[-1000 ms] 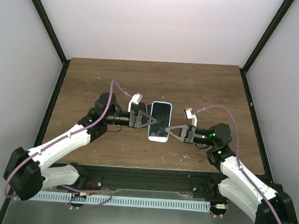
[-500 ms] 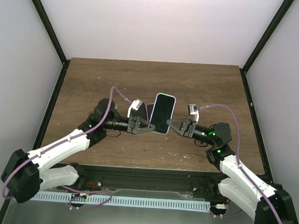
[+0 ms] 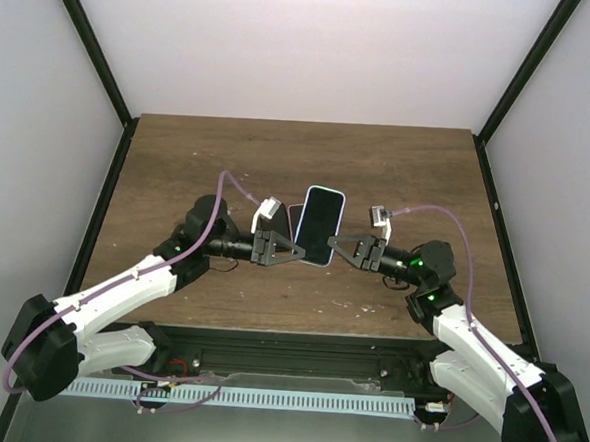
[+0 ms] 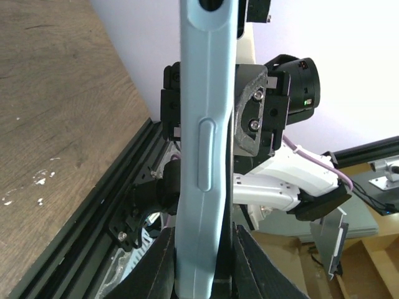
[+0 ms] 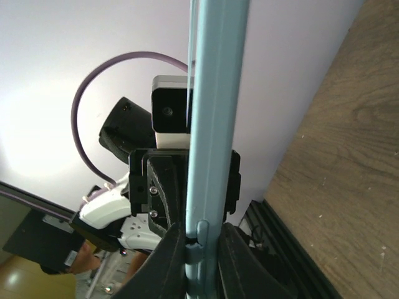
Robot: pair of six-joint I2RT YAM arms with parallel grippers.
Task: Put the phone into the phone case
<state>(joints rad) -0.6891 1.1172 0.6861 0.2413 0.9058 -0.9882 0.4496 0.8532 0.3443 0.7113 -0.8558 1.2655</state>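
Dark wood table (image 3: 179, 154) filled a white-walled booth. Above its middle the phone (image 3: 319, 222) hung clear of the boards, its top leaning toward 1 o'clock and its dark screen framed by a light-blue rim (image 4: 206, 156).

The left gripper (image 3: 295, 247) met its lower part from 9 o'clock and the right gripper (image 3: 333, 248) from 3 o'clock. In each wrist view the fingers (image 4: 159, 268) stood narrow, pinched on the two faces of the slab.

A pink sliver (image 3: 293, 219) showed at the phone's 9 o'clock edge. I could not tell what it was, or whether the blue rim was the phone case.

Both grips sat low and near one edge, so the long upper part was unsupported. If either gripper eased, the phone could swing on the other pinch and drop. Uneven squeezing between the arms might also twist it or peel the rim away.
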